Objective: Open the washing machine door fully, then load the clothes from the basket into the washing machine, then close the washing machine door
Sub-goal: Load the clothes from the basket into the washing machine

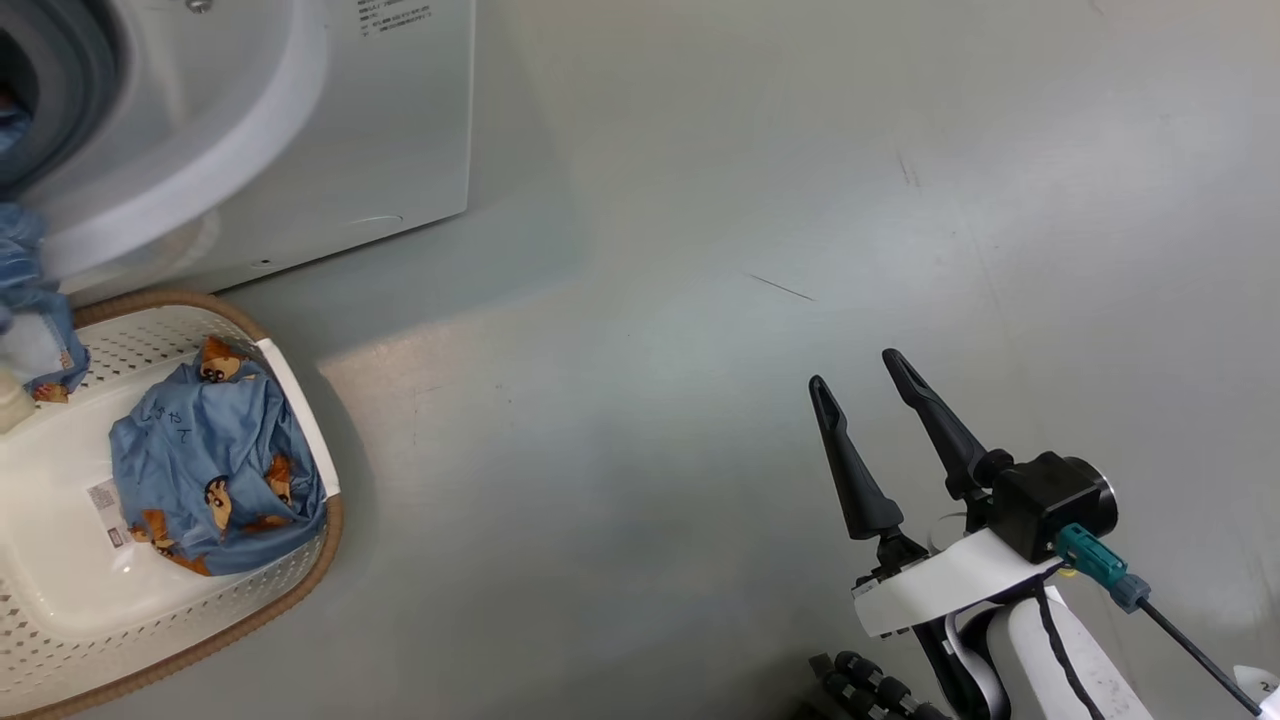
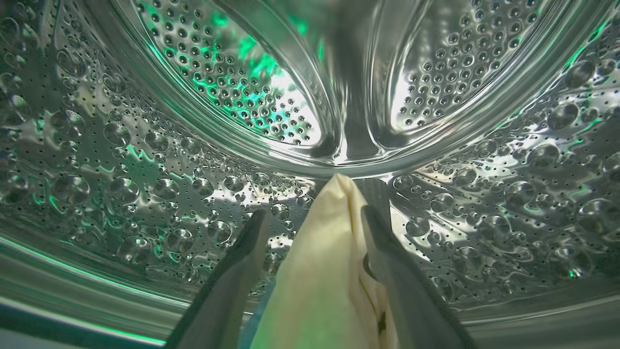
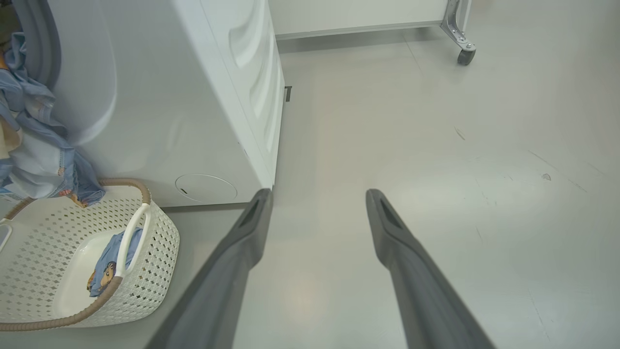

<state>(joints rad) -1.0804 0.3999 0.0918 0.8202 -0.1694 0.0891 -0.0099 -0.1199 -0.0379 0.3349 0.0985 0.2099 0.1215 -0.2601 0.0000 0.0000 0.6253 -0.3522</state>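
Where the washing machine (image 1: 400, 120) stands at the upper left of the head view, its white front curves in toward a grey gasket (image 1: 70, 50). A light blue garment (image 1: 30, 300) hangs from that opening, and its lower end reaches into the basket (image 1: 331, 535) on the grey floor (image 1: 700, 300) just in front. The basket is cream-white and perforated, with a brown rim, a white handle and a label on its bottom. In it lies a second blue garment (image 1: 215, 470), crumpled and printed with small orange-brown cartoon figures.

Inside the perforated steel drum (image 2: 193, 169) we see our left gripper (image 2: 315, 214), its two dark fingers spread wide. A cream cloth (image 2: 324, 271) lies between them and rests against one finger. We cannot tell whether it joins the hanging garment.

Our right gripper (image 1: 854, 368) hovers over bare floor, well apart from the basket, with its fingers spread and nothing between them.

We count one machine, one basket and two blue garments — one hanging, one in the basket — plus one cream piece. We also count two grippers, with two fingers on each.
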